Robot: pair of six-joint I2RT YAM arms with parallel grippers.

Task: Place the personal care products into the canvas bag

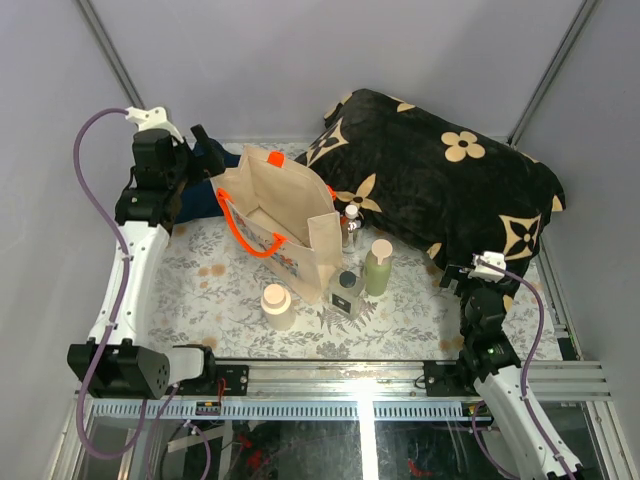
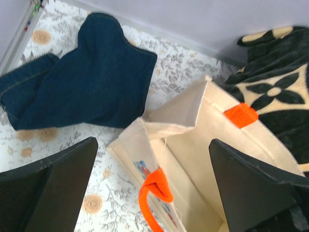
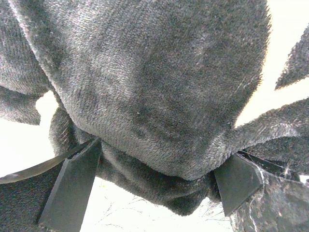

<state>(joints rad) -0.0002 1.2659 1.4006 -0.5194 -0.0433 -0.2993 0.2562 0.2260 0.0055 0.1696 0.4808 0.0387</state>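
The canvas bag (image 1: 285,225) stands open and upright, with orange handles (image 1: 240,230). The cream squat round bottle (image 1: 277,306) stands in front of it. The square glass dark-capped bottle (image 1: 347,293), the pale green bottle (image 1: 378,268) and the slim clear white-capped bottle (image 1: 351,228) stand at its right end. My left gripper (image 1: 203,145) is open and empty, above and behind the bag's left end; in the left wrist view (image 2: 153,142) the bag's open mouth (image 2: 193,145) lies between the fingers. My right gripper (image 1: 456,275) is open, its fingers (image 3: 72,188) astride the cushion's edge.
The black floral cushion (image 1: 440,180) fills the back right and the right wrist view (image 3: 154,82). A dark blue denim cloth (image 2: 82,87) lies on the floral tablecloth behind the bag, also visible from above (image 1: 200,200). Grey walls enclose the table.
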